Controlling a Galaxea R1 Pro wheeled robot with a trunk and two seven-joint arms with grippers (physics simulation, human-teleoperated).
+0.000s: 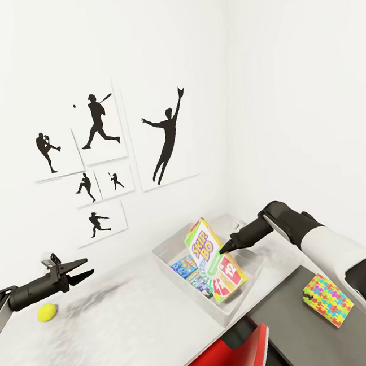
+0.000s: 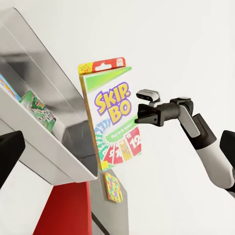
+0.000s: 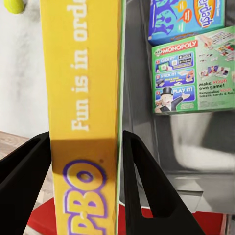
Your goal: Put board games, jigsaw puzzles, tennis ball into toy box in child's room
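Clamping the Skip-Bo box (image 1: 213, 259) by its edge, the right fingers (image 3: 142, 196) hold it upright, long axis tilted, lower end above the toy box (image 1: 173, 246) on the bench (image 1: 136, 324). Left fingers (image 1: 82, 268) spread apart near the tennis ball (image 1: 46, 313).

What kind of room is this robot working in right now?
Probably a child's bedroom or playroom: black sports-silhouette pictures hang on the white wall, and a grey tray on the pale desk holds board games, with a jigsaw puzzle nearby.

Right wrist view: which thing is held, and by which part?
The right end effector holds the flat green-red-yellow Skip-Bo game box by its thin yellow side edge, one finger on each broad face.
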